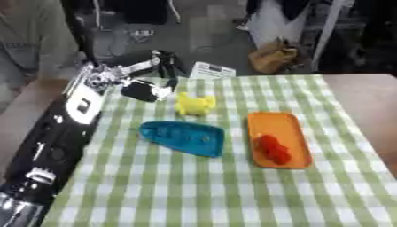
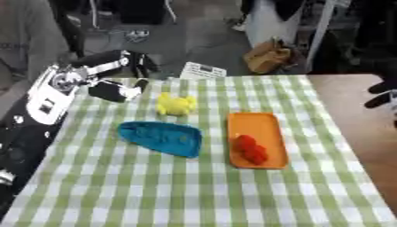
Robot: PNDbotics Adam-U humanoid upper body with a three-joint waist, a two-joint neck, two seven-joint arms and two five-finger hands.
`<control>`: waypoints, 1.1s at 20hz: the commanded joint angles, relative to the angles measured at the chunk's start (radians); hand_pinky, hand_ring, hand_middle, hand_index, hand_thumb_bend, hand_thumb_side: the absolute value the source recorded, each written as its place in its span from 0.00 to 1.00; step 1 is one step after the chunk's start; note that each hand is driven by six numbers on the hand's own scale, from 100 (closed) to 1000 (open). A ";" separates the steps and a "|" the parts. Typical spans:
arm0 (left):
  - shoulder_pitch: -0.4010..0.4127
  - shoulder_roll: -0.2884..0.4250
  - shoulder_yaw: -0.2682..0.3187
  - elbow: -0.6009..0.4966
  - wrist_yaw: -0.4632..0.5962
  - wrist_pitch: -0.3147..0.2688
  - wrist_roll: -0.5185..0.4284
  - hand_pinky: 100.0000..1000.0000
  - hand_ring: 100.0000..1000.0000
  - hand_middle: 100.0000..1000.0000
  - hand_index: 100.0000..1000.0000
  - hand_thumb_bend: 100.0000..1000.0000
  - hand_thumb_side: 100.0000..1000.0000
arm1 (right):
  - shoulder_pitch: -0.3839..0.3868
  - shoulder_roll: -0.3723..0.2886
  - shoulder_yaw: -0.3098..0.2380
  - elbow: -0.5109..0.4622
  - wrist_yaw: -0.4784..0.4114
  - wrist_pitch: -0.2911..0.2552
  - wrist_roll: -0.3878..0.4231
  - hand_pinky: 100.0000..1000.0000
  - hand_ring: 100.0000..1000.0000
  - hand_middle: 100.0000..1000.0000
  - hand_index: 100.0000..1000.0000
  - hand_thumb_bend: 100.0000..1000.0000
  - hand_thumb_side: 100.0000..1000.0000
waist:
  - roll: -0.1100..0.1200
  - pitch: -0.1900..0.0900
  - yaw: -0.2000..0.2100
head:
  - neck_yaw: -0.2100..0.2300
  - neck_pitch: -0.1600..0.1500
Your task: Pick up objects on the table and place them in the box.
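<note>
The left hand (image 1: 147,88) hovered at the cloth's (image 1: 232,195) far left corner, fingers curled around nothing I could see. A yellow toy (image 1: 194,104) sat just beside it, a red toy (image 1: 272,149) in the orange tray (image 1: 294,133), a blue boat (image 1: 184,137) left of the tray. The right hand's (image 2: 383,98) grip was unclear.

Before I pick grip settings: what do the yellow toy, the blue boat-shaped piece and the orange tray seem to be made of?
Yellow toy: probably plastic or rubber, one even colour, rounded lumps; too blurred to say which. Blue boat-shaped piece: looks like moulded plastic, smooth, uniform teal, raised edge. Orange tray: likely hard plastic, flat, rounded corners, a low rim, matte look. None shows clear gloss.
</note>
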 commanded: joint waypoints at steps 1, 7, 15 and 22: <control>-0.035 -0.006 0.014 0.067 -0.050 0.039 0.006 0.64 0.70 0.78 0.85 0.02 0.39 | -0.011 -0.022 0.000 -0.024 -0.005 -0.001 0.003 0.47 0.56 0.71 0.73 0.00 0.65 | -0.017 -0.018 -0.002 | -0.002 -0.016; -0.065 -0.029 0.026 0.218 -0.143 0.130 0.095 0.64 0.70 0.77 0.85 0.10 0.36 | -0.012 -0.020 0.001 -0.024 -0.006 -0.001 0.004 0.47 0.56 0.71 0.73 0.00 0.65 | -0.017 -0.017 -0.008 | -0.001 -0.018; -0.093 -0.041 0.024 0.283 -0.267 0.223 0.218 0.66 0.71 0.78 0.85 0.23 0.25 | -0.013 -0.018 0.002 -0.024 -0.007 -0.002 0.005 0.46 0.56 0.71 0.73 0.00 0.65 | -0.015 -0.017 -0.016 | -0.002 -0.022; -0.089 -0.072 0.003 0.338 -0.376 0.217 0.327 0.67 0.72 0.77 0.84 0.24 0.26 | -0.014 -0.016 0.003 -0.024 -0.008 -0.001 0.005 0.47 0.56 0.71 0.73 0.00 0.65 | -0.014 -0.014 -0.020 | -0.002 -0.022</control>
